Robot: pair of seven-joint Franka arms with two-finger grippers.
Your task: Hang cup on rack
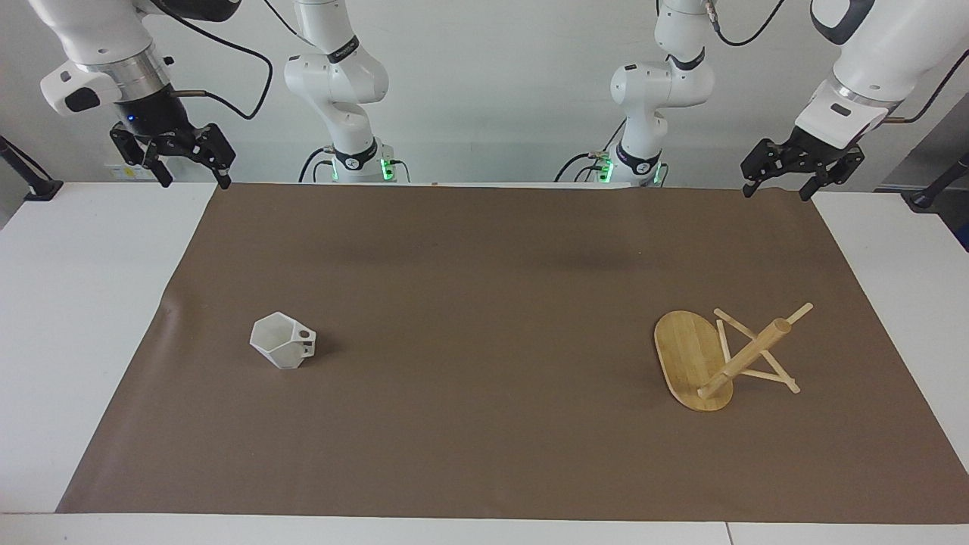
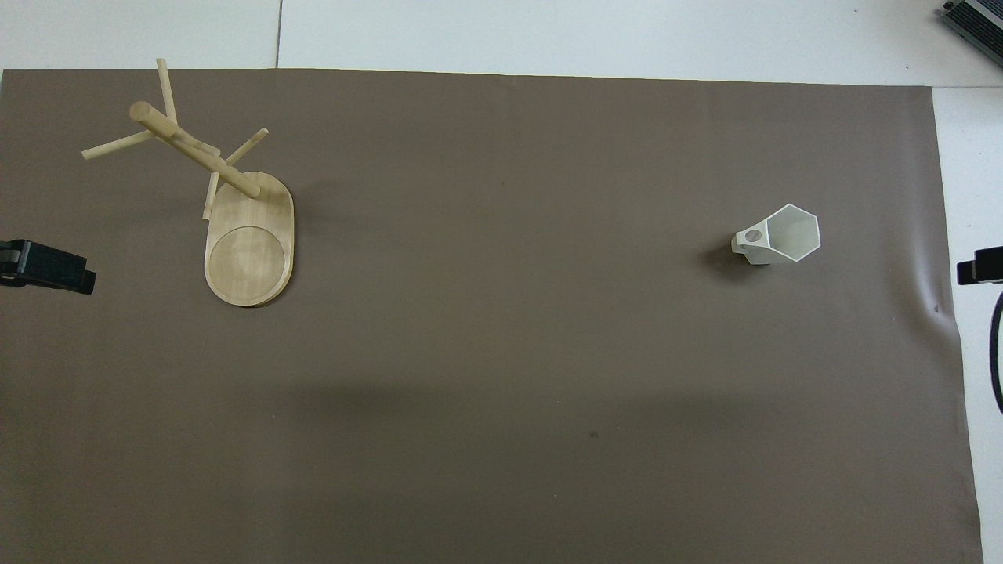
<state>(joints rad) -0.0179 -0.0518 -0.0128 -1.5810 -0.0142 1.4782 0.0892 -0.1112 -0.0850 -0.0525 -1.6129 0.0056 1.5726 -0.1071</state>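
Nearest the robots, both grippers hang in the air high above the left and right sides of the brown mat [image 1: 484, 250]. The left gripper [image 1: 780, 187] is over the mat's side at the left arm's end; its fingers are spread apart and hold nothing. The right gripper [image 1: 191, 175] is over the mat's side at the right arm's end; its fingers are likewise spread and empty. Both arms wait.

Farther out on the mat, the cup [image 1: 282, 340] stands upright at the right arm's end, its hexagonal rim facing up and its handle pointing toward the mat's centre. The rack [image 1: 708, 358] stands upright on its oval base at the left arm's end, slightly farther from the robots than the cup. Cup and rack are well apart. No peg carries anything.
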